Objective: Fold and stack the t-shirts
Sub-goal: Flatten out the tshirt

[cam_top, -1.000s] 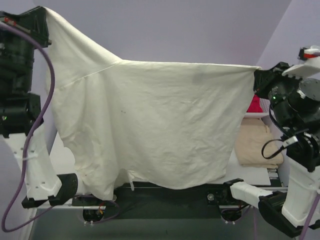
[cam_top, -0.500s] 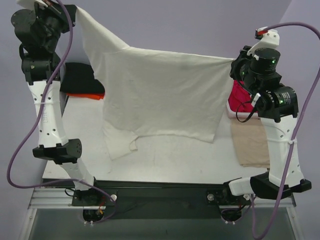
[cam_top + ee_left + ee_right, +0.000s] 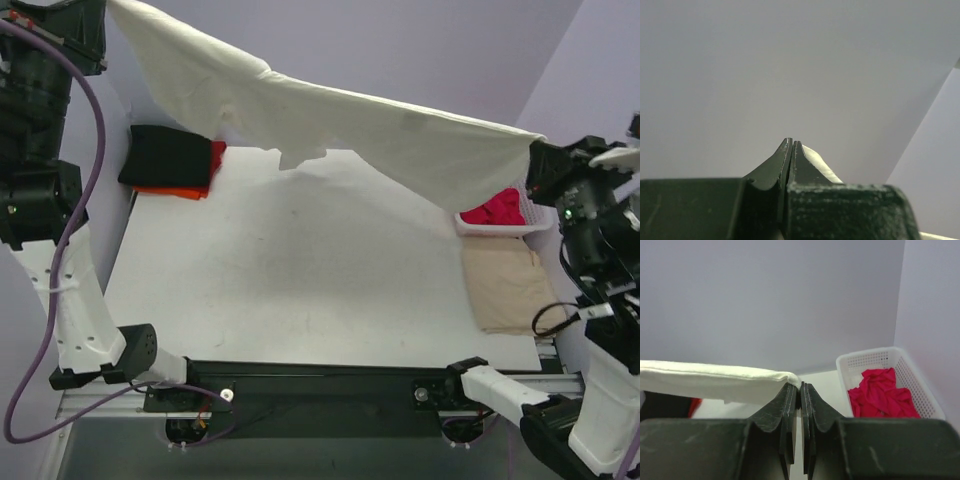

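The large cream-white t-shirt (image 3: 330, 120) hangs in the air above the table, stretched between both arms. My left gripper (image 3: 100, 15) is shut on one end at the top left; in the left wrist view only a sliver of the cream cloth (image 3: 822, 167) shows beside the closed left gripper (image 3: 791, 142). On the right, my right gripper (image 3: 533, 165) is shut on the other end, and the right wrist view shows the cream cloth (image 3: 715, 382) pinched at the tips of the right gripper (image 3: 799, 386). A folded black shirt (image 3: 165, 155) lies on an orange-red one (image 3: 180, 191) at the back left.
A white lattice basket (image 3: 475, 225) at the back right holds a crumpled crimson shirt (image 3: 498, 209), also seen as the crimson shirt (image 3: 880, 392) in the basket (image 3: 860, 360). A folded tan pad (image 3: 510, 285) lies in front of it. The white table (image 3: 300, 280) ends at a black rail near the arm bases.
The cream-white shirt hung down like a curtain before; both arms have swung it up and back, so it now stretches nearly flat in the air over the table's far side.
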